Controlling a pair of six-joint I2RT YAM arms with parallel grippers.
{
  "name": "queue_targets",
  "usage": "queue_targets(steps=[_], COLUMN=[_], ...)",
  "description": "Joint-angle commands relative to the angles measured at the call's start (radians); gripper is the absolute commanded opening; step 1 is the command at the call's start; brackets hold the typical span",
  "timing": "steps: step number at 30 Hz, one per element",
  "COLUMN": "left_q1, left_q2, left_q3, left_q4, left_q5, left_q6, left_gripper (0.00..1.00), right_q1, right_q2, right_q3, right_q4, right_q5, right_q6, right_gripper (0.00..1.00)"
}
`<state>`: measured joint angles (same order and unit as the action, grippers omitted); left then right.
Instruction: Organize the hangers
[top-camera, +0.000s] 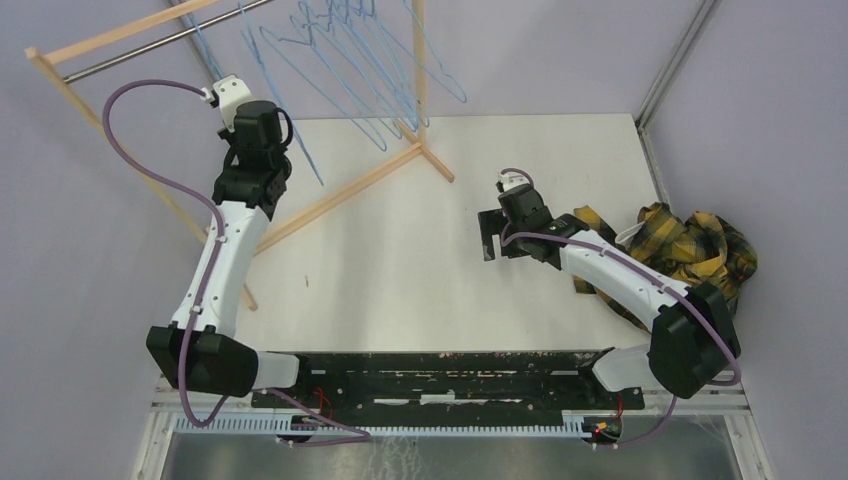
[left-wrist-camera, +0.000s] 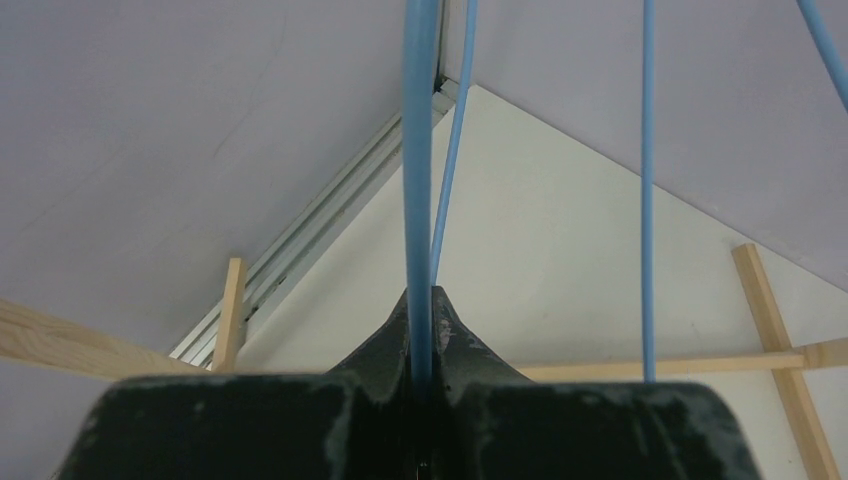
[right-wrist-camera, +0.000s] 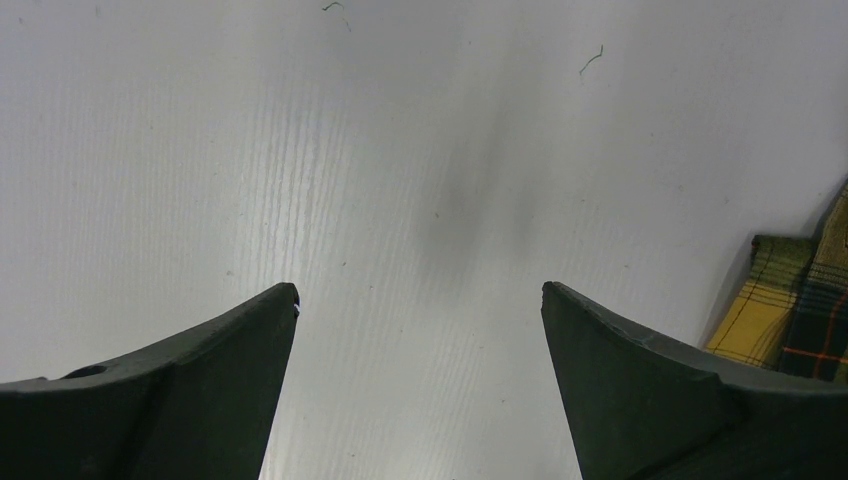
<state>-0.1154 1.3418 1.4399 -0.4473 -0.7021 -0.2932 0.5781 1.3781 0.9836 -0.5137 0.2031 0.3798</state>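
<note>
Held hanger: the left gripper (left-wrist-camera: 422, 305) is closed on one wire of a light-blue held hanger (left-wrist-camera: 419, 150), raised at the far left by the wooden rack (top-camera: 340, 195).
Axis: in the left wrist view the gripped wire runs straight away from the fingertips; from above it slants toward the near right (top-camera: 305, 150).
Other hangers: the other hangers (top-camera: 375, 70) are in a bunch under the metal rod (top-camera: 150, 45); their hooks are cut off by the frame edge.
Only seen from above: the rod.
Right gripper: the right gripper (right-wrist-camera: 419, 290) has its jaws wide apart with nothing between them, over the bare table (top-camera: 400, 290).
Around: a plaid cloth (top-camera: 690, 240) lies beside the right arm.
</note>
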Motion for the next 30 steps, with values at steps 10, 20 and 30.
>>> queue_targets(steps=[10,20,30], left_q1=[0.008,0.006,-0.004], left_q2=[-0.159,-0.347,-0.607], left_q3=[-0.136,-0.363,-0.755], left_q4=[0.01,-0.019,0.027], left_q5=[0.205,0.409,0.518], left_q6=[-0.003,-0.065,-0.118], left_gripper=[0.91,0.99,0.99], right_q1=[-0.01,-0.009,-0.008], right_q2=[-0.016,-0.016,0.001], right_q3=[-0.036,-0.07,-0.102], right_q4=[0.08,0.105,0.102], right_q5=[-0.024,-0.02,0.027], right_q6=[-0.009,0.017,0.01], right_gripper=[1.0,1.0,1.0])
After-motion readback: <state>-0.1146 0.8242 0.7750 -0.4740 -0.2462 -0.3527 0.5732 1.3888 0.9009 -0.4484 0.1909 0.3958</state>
